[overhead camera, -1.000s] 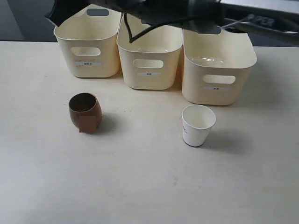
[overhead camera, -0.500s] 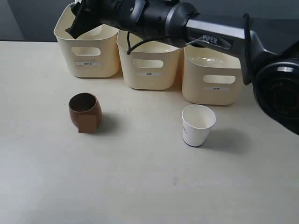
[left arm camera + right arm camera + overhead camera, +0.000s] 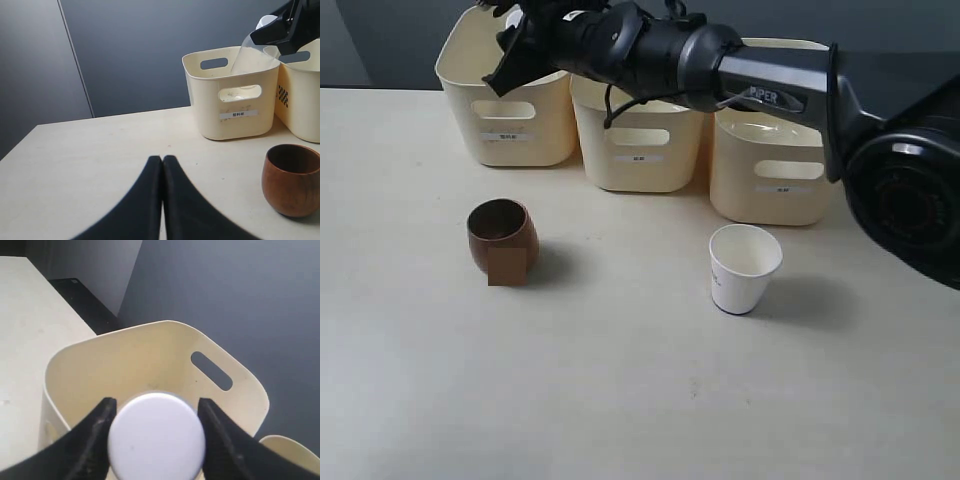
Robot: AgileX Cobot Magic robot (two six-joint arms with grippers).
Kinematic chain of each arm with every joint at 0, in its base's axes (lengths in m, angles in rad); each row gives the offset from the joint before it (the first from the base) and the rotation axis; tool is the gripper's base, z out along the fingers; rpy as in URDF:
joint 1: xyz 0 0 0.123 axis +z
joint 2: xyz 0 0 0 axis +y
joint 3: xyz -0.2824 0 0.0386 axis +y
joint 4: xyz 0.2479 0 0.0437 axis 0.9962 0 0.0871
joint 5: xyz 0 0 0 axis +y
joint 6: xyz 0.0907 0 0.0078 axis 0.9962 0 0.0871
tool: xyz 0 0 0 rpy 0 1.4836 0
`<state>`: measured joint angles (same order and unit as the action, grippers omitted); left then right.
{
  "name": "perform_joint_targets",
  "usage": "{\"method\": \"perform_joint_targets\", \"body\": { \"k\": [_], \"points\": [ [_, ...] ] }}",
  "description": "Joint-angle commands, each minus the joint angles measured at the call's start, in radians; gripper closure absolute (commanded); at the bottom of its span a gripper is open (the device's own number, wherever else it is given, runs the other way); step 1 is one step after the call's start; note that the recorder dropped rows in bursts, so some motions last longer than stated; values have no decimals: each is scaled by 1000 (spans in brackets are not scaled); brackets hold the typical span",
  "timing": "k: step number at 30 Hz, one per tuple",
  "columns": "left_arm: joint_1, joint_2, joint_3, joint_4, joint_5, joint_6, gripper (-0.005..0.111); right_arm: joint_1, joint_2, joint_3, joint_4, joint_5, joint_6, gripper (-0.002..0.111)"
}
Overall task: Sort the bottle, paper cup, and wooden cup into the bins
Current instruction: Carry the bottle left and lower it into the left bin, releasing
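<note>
My right gripper [image 3: 156,405] is shut on the bottle, whose white cap [image 3: 156,436] fills the gap between the black fingers. It hangs over the leftmost bin [image 3: 165,352]. In the left wrist view the clear bottle [image 3: 248,50] tilts down into that bin [image 3: 235,107] under the right gripper [image 3: 280,30]. In the exterior view the right arm reaches across to the left bin [image 3: 508,115]. The wooden cup [image 3: 502,240] stands upright in front of it. The paper cup [image 3: 743,268] stands upright before the right bin [image 3: 785,165]. My left gripper [image 3: 162,159] is shut and empty, well above the table.
The middle bin [image 3: 640,135] sits between the other two along the table's back. The right arm's dark body [image 3: 720,60] spans above the middle and right bins. The wooden cup [image 3: 292,180] is to one side of my left gripper.
The right arm has moved a little to the right over the left bin and come down, bringing the bottle to that bin's opening. Both cups have stayed put.
</note>
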<state>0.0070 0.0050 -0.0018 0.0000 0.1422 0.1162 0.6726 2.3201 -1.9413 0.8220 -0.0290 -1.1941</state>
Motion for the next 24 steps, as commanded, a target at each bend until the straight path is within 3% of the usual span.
{"method": "perform_joint_targets", "body": {
  "k": [1,15,20,24],
  "points": [
    [0,-5,2,0,-7,-2,107,-5,0,-8,21,-23,1,71],
    [0,-5,2,0,-7,-2,107,-5,0,-8,28,-21,1,69],
    [0,-5,2,0,-7,-2,107,-5,0,-8,48,-29,1,44],
    [0,-5,2,0,-7,-2,107,-5,0,-8,62,-36,1,45]
  ]
}}
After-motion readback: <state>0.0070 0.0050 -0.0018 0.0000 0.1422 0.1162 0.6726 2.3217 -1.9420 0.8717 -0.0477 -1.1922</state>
